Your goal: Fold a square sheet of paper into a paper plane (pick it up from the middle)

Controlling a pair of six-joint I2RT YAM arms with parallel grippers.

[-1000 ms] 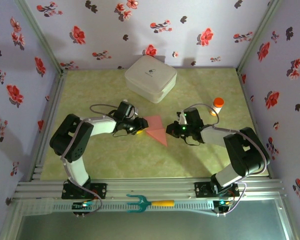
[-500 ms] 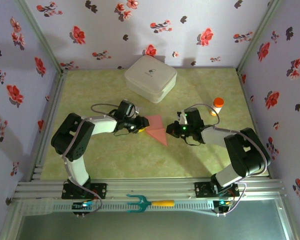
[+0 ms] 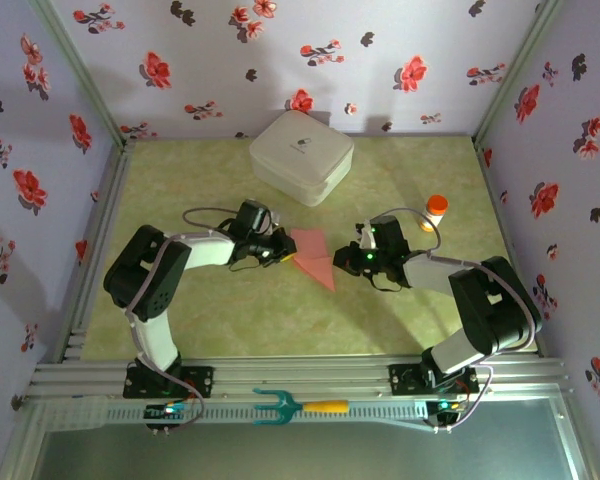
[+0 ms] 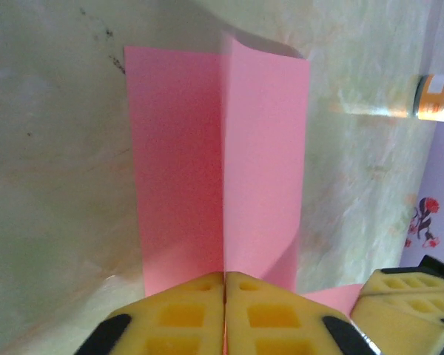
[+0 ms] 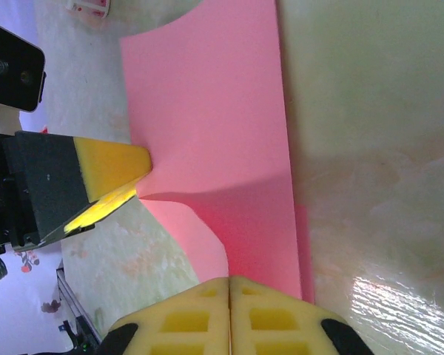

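Note:
The pink sheet of paper (image 3: 316, 258) lies mid-table, folded into a pointed shape with its tip toward the near right. In the left wrist view the paper (image 4: 222, 155) stands up along a centre ridge, and my left gripper (image 4: 224, 278) is shut on the near end of that ridge. From above, the left gripper (image 3: 286, 255) sits at the paper's left edge and the right gripper (image 3: 346, 262) at its right edge. My right gripper (image 5: 229, 281) is shut on the paper (image 5: 214, 111), with the left gripper's yellow finger (image 5: 111, 174) pinching the far side.
A white rounded box (image 3: 301, 156) stands at the back centre. An orange-capped bottle (image 3: 436, 211) stands just behind the right arm, also in the left wrist view as the bottle (image 4: 438, 98). A teal fork-like tool (image 3: 280, 406) lies on the front rail.
The left gripper's jaws have closed onto the paper's ridge after standing partly open. The right gripper still pinches the other edge; the arms have barely shifted.

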